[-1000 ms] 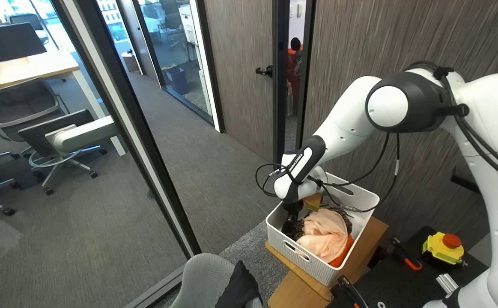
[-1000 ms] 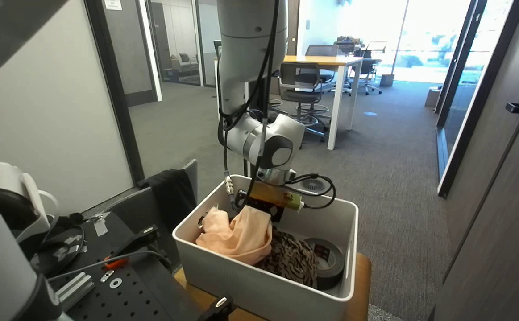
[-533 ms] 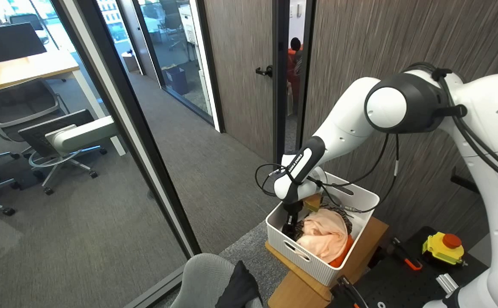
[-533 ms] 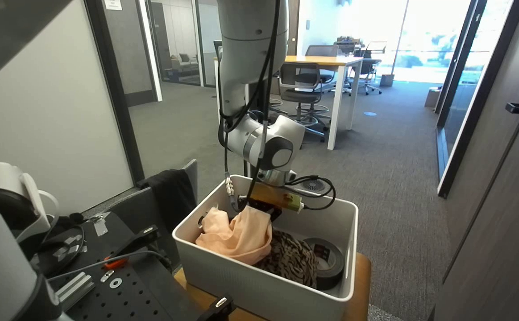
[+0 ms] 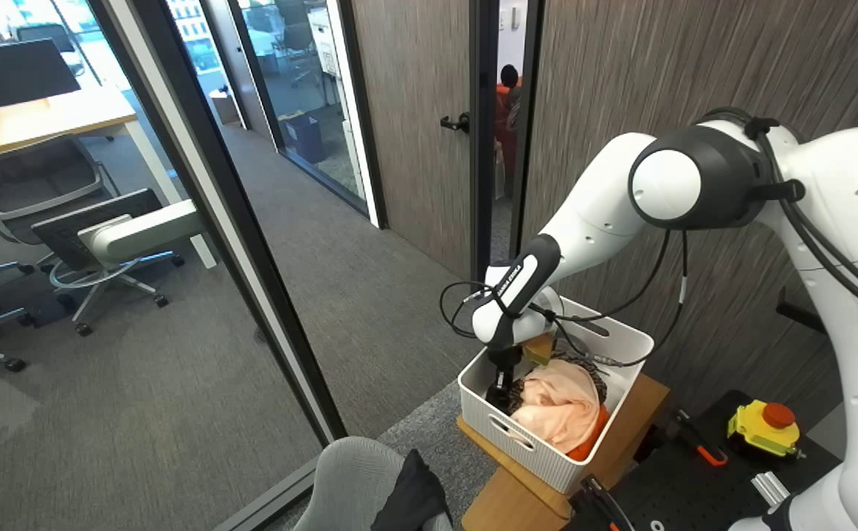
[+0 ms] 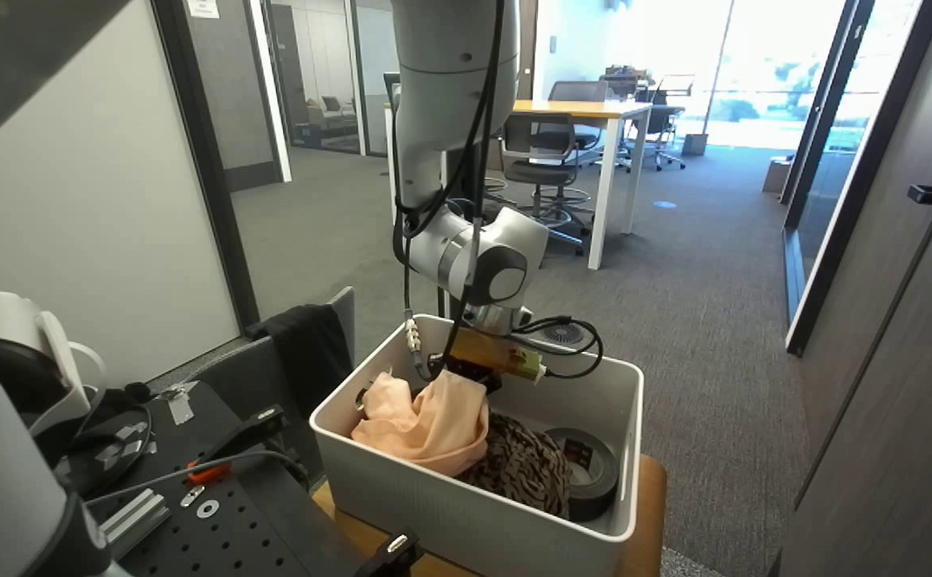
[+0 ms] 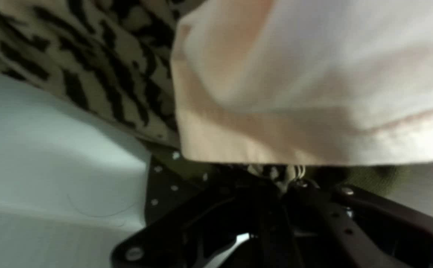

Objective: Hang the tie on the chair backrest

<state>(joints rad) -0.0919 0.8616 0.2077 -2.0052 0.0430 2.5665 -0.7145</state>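
My gripper has just drawn together, clenched apparently on the dark dotted tie low in the white bin (dim wrist view, so that's my reading), meaning I can try lifting toward the chair backrest.

Gap between patterned cloth and bin wall — peach cloth (bunched) crowds tool.

In my wrist view I see the tie only in part: dark with pale dots, inside the white bin, the rest lost in shadow; I cannot tell whether I hold it. Near the bin, outside it, the grey chair backrest stands upright, partly draped in black.
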